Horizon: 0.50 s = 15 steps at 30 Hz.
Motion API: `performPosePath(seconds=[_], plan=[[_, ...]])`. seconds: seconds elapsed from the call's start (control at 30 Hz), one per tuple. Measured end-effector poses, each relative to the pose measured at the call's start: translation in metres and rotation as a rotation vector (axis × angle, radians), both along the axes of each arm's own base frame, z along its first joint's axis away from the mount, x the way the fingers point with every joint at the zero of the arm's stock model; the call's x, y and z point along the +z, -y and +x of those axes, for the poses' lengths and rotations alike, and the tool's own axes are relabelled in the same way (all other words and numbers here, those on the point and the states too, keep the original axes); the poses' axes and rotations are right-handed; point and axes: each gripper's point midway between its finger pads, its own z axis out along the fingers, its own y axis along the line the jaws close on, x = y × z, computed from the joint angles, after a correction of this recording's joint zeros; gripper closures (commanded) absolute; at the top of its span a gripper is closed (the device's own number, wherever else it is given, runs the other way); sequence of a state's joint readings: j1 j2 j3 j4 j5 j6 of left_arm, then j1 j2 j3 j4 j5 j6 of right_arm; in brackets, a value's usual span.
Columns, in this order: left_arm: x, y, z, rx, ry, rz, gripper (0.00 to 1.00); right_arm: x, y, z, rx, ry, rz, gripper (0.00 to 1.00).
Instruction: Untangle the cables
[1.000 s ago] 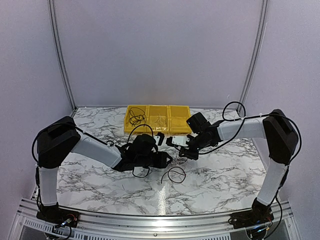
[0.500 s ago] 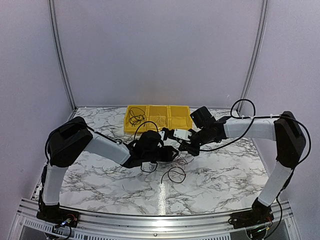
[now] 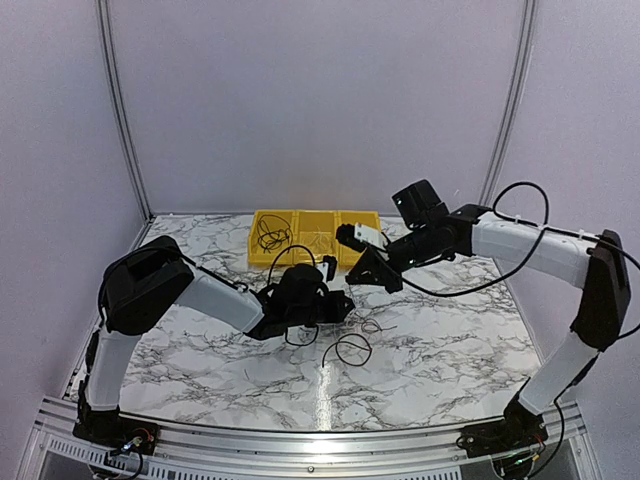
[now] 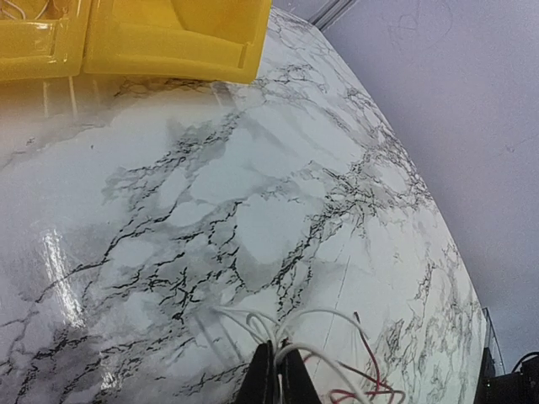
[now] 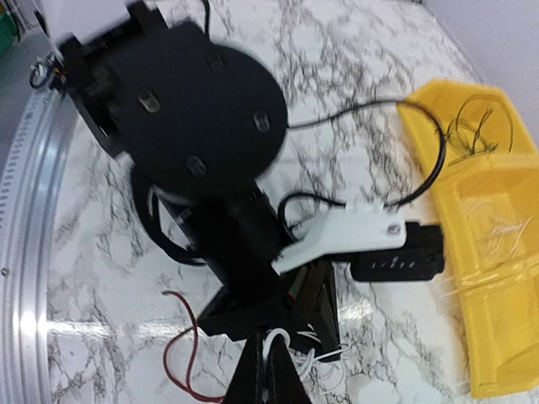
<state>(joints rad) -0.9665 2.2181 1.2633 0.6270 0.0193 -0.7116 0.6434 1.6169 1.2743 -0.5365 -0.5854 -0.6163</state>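
Tangled cables (image 3: 356,337) pinched from two sides
They lie on the marble table (image 3: 455,345), nearest the left gripper (image 4: 275,362), clamped low on pale strands; the right gripper (image 5: 266,364), pinching a pale wire too, hangs higher, toward the yellow bins (image 4: 168,38), so any pull likely runs that way.

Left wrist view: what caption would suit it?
Shut left gripper pinches thin white wires over marble tabletop, yellow bins beyond.

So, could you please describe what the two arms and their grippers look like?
Both arms alternate bulky black joint housings with white tubular links, the left arm and right arm alike. Thick black cables loop beside them. The left gripper and right gripper are black, tapering to slim tips, and each wrist carries a white bracket.
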Motion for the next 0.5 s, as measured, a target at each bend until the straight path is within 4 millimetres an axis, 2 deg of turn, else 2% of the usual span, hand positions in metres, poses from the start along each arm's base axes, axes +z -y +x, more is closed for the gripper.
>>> performPosePath(seconds=[0.03, 0.1, 0.2, 0.4, 0.5], plan=[[-0.001, 0.000, 0.000, 0.002, -0.002, 0.001, 0.99, 0.026, -0.002, -0.006, 0.020, 0.017, 0.051, 1.00], [0.005, 0.001, 0.004, 0.007, 0.008, -0.033, 1.00, 0.047, 0.001, -0.011, 0.017, 0.030, 0.069, 1.00], [0.031, 0.009, 0.007, 0.004, 0.052, -0.111, 1.00, 0.072, 0.010, -0.024, 0.027, 0.020, 0.092, 1.00], [0.060, 0.018, 0.005, -0.015, 0.097, -0.211, 0.98, 0.102, 0.015, -0.035, 0.043, -0.002, 0.115, 1.00], [0.069, 0.020, 0.005, -0.020, 0.113, -0.239, 0.85, 0.111, 0.017, -0.036, 0.042, -0.002, 0.118, 1.00]])
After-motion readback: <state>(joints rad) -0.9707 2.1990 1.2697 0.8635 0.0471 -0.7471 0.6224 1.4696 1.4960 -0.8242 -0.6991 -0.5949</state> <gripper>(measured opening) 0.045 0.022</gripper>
